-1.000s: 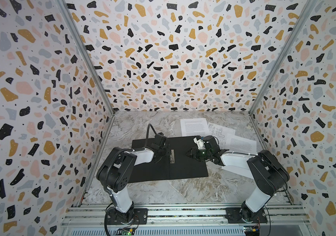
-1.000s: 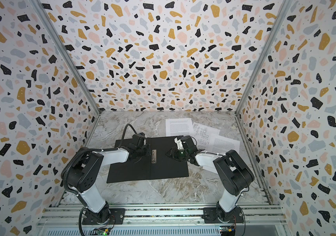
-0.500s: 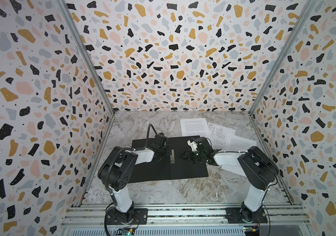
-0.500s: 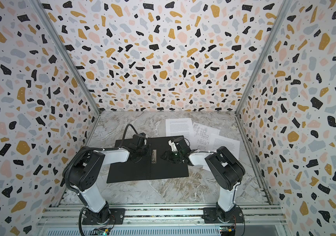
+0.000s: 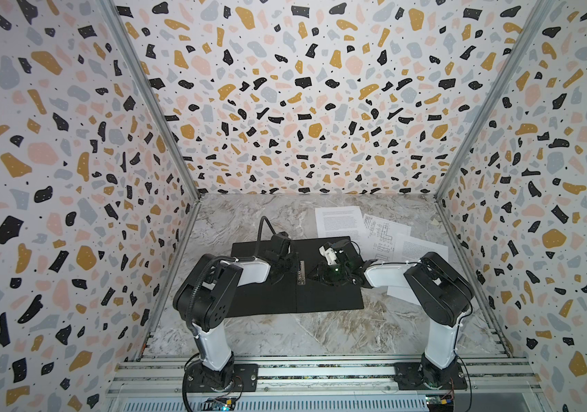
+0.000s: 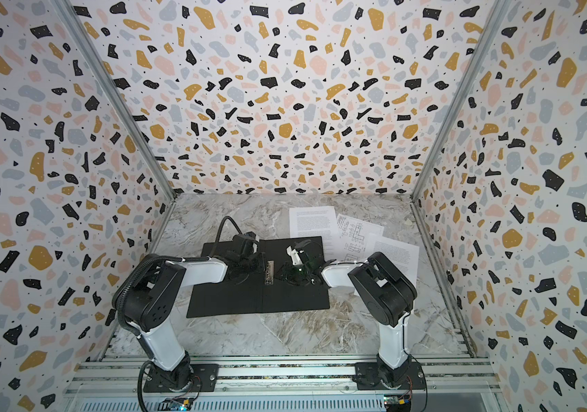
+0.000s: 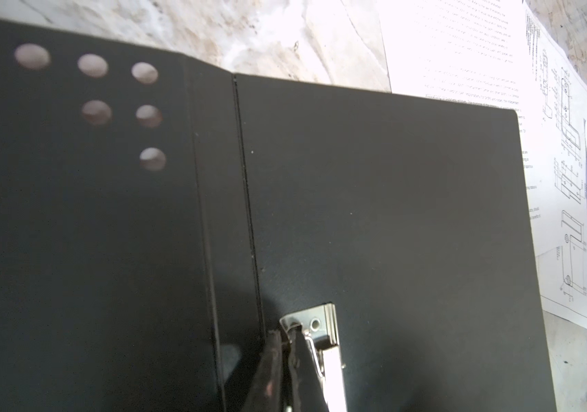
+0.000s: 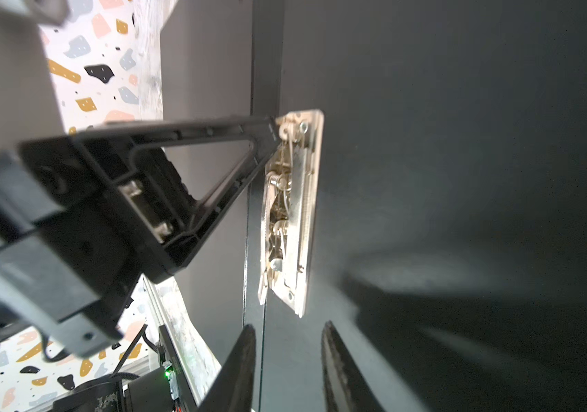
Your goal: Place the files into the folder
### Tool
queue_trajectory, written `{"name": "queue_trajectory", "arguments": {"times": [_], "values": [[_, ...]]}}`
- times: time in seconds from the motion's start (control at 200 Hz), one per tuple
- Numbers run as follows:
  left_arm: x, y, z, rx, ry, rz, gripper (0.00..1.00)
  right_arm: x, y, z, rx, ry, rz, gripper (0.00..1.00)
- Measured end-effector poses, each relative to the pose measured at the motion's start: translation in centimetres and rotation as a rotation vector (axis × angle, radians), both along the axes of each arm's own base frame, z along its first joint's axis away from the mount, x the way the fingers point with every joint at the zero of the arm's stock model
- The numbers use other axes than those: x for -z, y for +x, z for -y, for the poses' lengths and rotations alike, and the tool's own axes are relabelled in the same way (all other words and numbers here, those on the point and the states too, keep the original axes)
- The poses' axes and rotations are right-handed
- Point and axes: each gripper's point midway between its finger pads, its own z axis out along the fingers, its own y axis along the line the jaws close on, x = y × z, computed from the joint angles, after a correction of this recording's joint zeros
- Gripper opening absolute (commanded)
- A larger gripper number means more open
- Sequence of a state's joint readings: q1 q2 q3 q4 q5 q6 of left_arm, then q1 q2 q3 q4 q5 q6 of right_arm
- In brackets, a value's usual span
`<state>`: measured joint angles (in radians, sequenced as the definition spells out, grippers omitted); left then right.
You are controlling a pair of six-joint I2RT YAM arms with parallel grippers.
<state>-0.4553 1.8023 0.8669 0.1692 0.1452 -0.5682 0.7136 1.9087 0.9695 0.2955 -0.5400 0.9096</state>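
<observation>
While the folder (image 5: 327, 299) lies open and flat on the marbled table (image 5: 320, 331), black inside upward, its metal clip (image 5: 301, 273) is seen at the middle, just right of the spine. The left gripper (image 7: 286, 337) is set at the far end of the clip with its jaws pressed together. The tips touch the metal, but whether any part of it is pinched cannot be told. The right gripper (image 8: 288, 331) is held low over the folder just short of the clip's near end, its jaws parted by a modest gap in line with the clip, with nothing gripped. Three white sheets are spread overlapping on the table at the folder's far right. A text sheet (image 5: 338, 221) is partly covered by the folder's far right corner, a drawing sheet (image 5: 383, 235) lies beside it, and a second text sheet (image 5: 420, 255) is partly hidden by the right arm.
</observation>
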Motion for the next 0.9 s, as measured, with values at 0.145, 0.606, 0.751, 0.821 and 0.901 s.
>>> {"name": "queue_trajectory", "arguments": {"times": [0.145, 0.606, 0.751, 0.821, 0.901], "values": [[0.0, 0.1, 0.1, -0.002, -0.004, 0.003, 0.06, 0.5, -0.6, -1.2, -0.025, 0.007, -0.02, 0.2], [-0.1, 0.2, 0.2, -0.014, -0.02, -0.001, 0.06, 0.2, -0.5, -2.7, -0.047, 0.036, -0.027, 0.16], [0.0, 0.2, 0.2, -0.014, -0.02, -0.001, 0.05, 0.6, -0.2, -3.1, -0.05, 0.036, -0.032, 0.14], [0.0, 0.2, 0.2, -0.015, -0.02, -0.001, 0.05, 0.9, -0.1, -3.3, -0.052, 0.035, -0.036, 0.13], [0.0, 0.2, 0.2, -0.014, -0.02, -0.001, 0.05, 1.1, 0.0, -3.3, -0.052, 0.033, -0.038, 0.13]]}}
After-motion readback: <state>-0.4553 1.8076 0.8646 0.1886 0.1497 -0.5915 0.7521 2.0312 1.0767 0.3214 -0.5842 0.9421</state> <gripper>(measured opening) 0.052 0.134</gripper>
